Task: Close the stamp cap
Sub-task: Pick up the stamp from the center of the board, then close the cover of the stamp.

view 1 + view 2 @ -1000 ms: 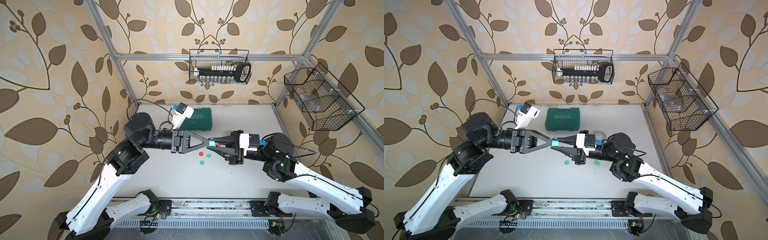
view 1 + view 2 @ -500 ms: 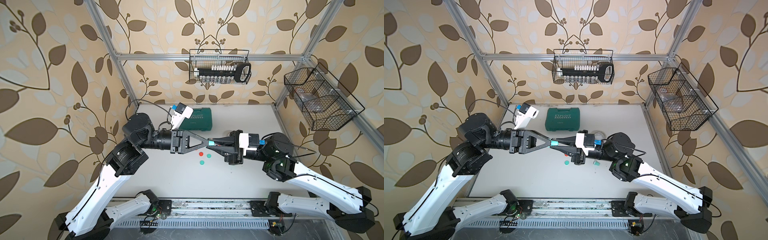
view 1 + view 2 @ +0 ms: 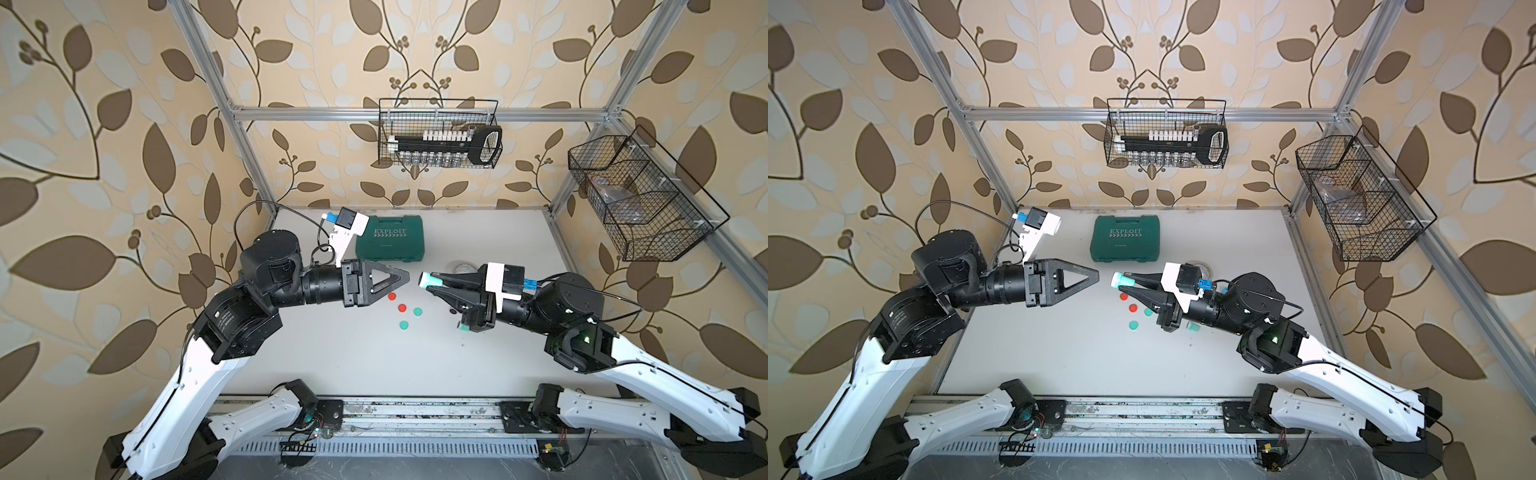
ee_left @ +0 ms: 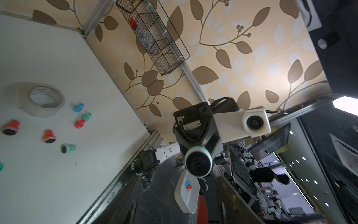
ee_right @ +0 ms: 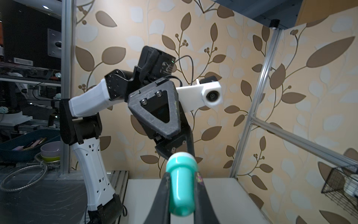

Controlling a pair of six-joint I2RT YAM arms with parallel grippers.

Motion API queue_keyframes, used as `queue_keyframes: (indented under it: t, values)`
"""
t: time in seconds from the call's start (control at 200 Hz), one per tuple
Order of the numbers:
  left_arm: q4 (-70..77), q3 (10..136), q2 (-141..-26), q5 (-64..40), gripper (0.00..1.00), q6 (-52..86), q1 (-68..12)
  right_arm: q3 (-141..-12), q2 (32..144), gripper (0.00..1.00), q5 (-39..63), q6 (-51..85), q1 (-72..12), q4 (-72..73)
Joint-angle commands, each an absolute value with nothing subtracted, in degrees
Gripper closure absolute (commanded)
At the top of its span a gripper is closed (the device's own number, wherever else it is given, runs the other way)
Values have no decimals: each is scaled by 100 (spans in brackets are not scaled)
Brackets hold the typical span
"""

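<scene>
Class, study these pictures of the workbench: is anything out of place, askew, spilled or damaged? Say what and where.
Nothing looks spilled or damaged. The only untidy spot: small red pieces and green pieces lie loose, in no order, on the middle of the table. At least one green piece has tipped onto its side.

My left tool (image 3: 406, 276) was touching the front end of the green stamp (image 3: 433, 281) a moment ago. Now it has pulled back a little, and I can see a small gap between them. Its jaws have opened up too.
</scene>
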State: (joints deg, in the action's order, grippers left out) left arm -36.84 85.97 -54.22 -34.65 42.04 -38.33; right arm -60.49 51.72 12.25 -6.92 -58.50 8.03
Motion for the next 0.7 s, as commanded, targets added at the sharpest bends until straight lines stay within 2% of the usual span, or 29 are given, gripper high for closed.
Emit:
queue_keyframes:
  t: [0.0, 0.19, 0.315, 0.41, 0.605, 0.695]
  values:
    - [-4529, 8662, -5495, -2195, 36, 3628, -3876, -5944, 5063, 100, 286, -694, -5889, -66]
    - [-5233, 8301, -5760, -691, 35, 3162, -3852, -6208, 5359, 100, -681, -485, -5880, -1249]
    - [-5239, 7813, -5900, -296, 35, 2863, -3685, -6372, 5826, 100, -973, -274, -5732, -1892]
    - [-5050, 7301, -5941, -527, 35, 2720, -3223, -6559, 6277, 100, -690, 219, -5320, -2380]
    - [-4466, 6154, -6082, -1557, 36, 2510, -1685, -7011, 7410, 100, -522, 1035, -4711, -3315]
    - [-4276, 5851, -6248, -1800, 36, 2388, -1302, -7286, 8021, 100, -413, 1226, -4518, -3799]
